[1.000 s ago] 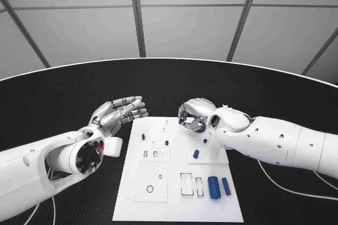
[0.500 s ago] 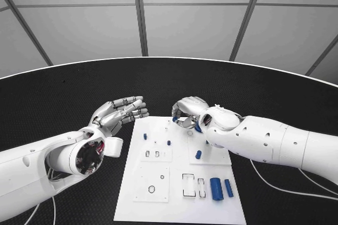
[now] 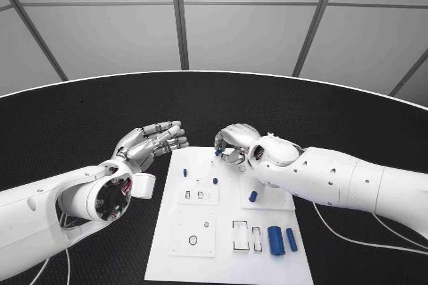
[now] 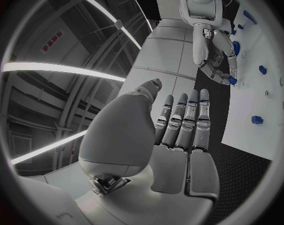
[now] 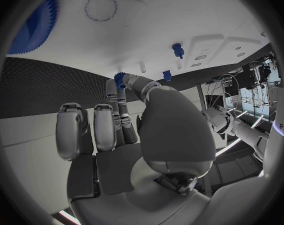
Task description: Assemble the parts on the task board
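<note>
My right hand [image 3: 236,140] is pinching a small blue toothed part [image 5: 119,79] in its fingers at the far edge of the flat white task board [image 3: 223,248]; my left hand [image 3: 151,143] is hovering with fingers spread over the black surface [image 3: 80,130].

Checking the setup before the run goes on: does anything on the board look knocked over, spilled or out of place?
Nothing stands out. The task board lies flat, blue parts rest on it, the right hand pinches a small blue part over its far edge, and the left hand is open beside it.
</note>
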Motion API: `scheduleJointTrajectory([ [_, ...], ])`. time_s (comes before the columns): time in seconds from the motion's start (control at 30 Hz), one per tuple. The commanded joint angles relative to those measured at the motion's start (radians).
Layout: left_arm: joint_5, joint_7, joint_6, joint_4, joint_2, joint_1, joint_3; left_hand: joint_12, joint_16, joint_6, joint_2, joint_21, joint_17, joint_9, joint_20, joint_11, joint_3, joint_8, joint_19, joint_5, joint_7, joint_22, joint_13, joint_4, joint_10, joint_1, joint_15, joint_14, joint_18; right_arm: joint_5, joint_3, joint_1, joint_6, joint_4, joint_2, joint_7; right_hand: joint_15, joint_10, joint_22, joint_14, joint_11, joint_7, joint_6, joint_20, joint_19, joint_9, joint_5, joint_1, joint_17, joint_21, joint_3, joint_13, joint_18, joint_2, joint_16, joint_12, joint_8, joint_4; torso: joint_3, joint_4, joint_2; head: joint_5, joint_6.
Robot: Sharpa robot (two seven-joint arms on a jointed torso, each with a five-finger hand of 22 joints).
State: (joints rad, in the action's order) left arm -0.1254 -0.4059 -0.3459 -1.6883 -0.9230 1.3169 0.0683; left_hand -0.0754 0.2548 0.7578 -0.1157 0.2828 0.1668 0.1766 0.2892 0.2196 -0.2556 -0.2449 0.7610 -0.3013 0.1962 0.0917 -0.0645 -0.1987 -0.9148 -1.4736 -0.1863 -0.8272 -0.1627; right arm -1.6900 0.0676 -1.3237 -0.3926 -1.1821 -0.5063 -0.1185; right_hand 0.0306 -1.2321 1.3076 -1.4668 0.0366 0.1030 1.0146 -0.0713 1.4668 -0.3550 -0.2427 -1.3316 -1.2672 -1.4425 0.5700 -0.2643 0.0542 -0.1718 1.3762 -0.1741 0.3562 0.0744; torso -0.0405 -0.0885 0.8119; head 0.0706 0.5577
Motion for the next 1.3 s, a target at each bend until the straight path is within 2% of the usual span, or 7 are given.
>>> scheduleJointTrajectory([
  [0.03,0.000,0.000,0.000,-0.001,0.000,0.001,0.000,0.006,-0.006,-0.010,-0.007,-0.006,-0.002,-0.001,0.000,0.002,-0.007,0.006,0.007,0.006,0.074,-0.001,0.001,0.000,0.007,0.001,0.001,0.008,-0.014,0.000,0.000,0.000,0.002,0.003,0.002,0.000,0.004,-0.003,0.095,-0.054,0.004,0.000,0.007,0.005,0.031,-0.052,0.001,-0.003,-0.001,-0.005,-0.001,-0.002,-0.014,0.004,0.003,0.002,0.006,-0.003,-0.0003,-0.0018,0.003,-0.002,-0.001],
  [0.23,0.000,0.000,-0.001,-0.003,-0.001,0.003,0.000,0.006,-0.006,-0.010,-0.007,-0.006,-0.002,-0.001,0.000,0.002,-0.007,0.006,0.007,0.006,0.074,-0.001,0.001,0.000,0.007,0.001,0.001,0.008,-0.014,0.000,0.000,0.000,0.004,0.010,0.008,-0.002,0.004,-0.003,0.096,-0.054,0.004,0.000,0.006,0.005,0.031,-0.053,0.003,-0.003,-0.002,-0.005,-0.001,-0.002,-0.015,0.004,0.004,0.004,0.006,-0.004,0.0008,-0.0036,0.005,-0.004,-0.001],
  [0.7,0.000,0.001,-0.001,-0.006,-0.003,0.007,0.000,0.008,-0.007,-0.012,-0.008,-0.007,-0.002,-0.002,0.000,0.002,-0.009,0.007,0.007,0.006,0.074,-0.002,0.001,0.001,0.009,0.000,0.000,0.009,-0.014,0.000,0.000,-0.001,0.012,0.024,0.021,-0.007,0.002,-0.001,0.096,-0.054,0.006,0.001,0.001,0.005,0.030,-0.057,0.012,0.002,0.000,-0.005,-0.002,-0.002,-0.014,0.005,0.004,0.008,0.005,-0.001,0.0035,-0.0011,0.008,-0.009,0.001],
  [0.87,0.000,0.002,0.000,-0.007,-0.004,0.009,0.000,0.008,-0.007,-0.012,-0.008,-0.007,-0.002,-0.002,0.000,0.002,-0.009,0.007,0.007,0.006,0.074,-0.002,0.001,0.001,0.009,0.000,0.000,0.009,-0.014,0.000,0.000,-0.002,0.011,0.028,0.026,-0.009,0.002,0.001,0.097,-0.054,0.006,0.001,-0.002,0.004,0.030,-0.059,0.016,0.004,-0.001,-0.006,-0.002,-0.001,-0.014,0.004,0.005,0.010,0.004,-0.001,0.0024,-0.0019,0.009,-0.008,0.001],
  [1.1,0.000,0.004,0.002,-0.007,-0.004,0.010,0.000,0.008,-0.008,-0.011,-0.008,-0.007,-0.002,-0.002,0.000,0.003,-0.010,0.008,0.008,0.006,0.074,-0.002,0.001,0.002,0.010,0.000,0.000,0.009,-0.014,0.000,0.000,-0.003,0.012,0.033,0.032,-0.008,-0.002,0.010,0.094,-0.052,0.010,0.005,-0.015,0.002,0.027,-0.063,0.023,0.011,0.003,-0.003,-0.003,0.000,-0.014,0.000,0.004,0.020,-0.003,0.003,0.0032,-0.0016,0.009,-0.008,0.000],
  [1.2,0.000,0.005,0.002,-0.006,-0.003,0.010,0.000,0.008,-0.008,-0.011,-0.008,-0.007,-0.002,-0.002,0.000,0.003,-0.010,0.008,0.008,0.006,0.074,-0.002,0.001,0.002,0.010,0.000,0.000,0.009,-0.014,0.000,0.000,-0.004,0.019,0.035,0.034,-0.006,-0.008,0.031,0.087,-0.050,0.019,0.013,-0.038,-0.002,0.022,-0.062,0.028,0.021,0.010,0.003,-0.002,0.005,-0.012,-0.008,0.000,0.036,-0.019,0.009,0.0034,-0.0011,0.009,-0.009,0.000],
  [1.3,0.000,0.005,0.003,-0.006,-0.003,0.010,0.000,0.008,-0.008,-0.011,-0.008,-0.007,-0.002,-0.002,0.000,0.003,-0.010,0.008,0.008,0.006,0.074,-0.002,0.001,0.002,0.010,0.000,0.000,0.009,-0.014,0.000,0.000,-0.005,0.042,0.041,0.036,-0.003,-0.026,0.086,0.042,-0.040,0.041,0.035,-0.099,-0.019,-0.002,-0.051,0.044,0.043,0.044,0.040,0.005,0.022,-0.001,-0.033,-0.021,0.076,-0.067,0.026,0.0036,-0.0001,0.009,-0.011,0.000],
])
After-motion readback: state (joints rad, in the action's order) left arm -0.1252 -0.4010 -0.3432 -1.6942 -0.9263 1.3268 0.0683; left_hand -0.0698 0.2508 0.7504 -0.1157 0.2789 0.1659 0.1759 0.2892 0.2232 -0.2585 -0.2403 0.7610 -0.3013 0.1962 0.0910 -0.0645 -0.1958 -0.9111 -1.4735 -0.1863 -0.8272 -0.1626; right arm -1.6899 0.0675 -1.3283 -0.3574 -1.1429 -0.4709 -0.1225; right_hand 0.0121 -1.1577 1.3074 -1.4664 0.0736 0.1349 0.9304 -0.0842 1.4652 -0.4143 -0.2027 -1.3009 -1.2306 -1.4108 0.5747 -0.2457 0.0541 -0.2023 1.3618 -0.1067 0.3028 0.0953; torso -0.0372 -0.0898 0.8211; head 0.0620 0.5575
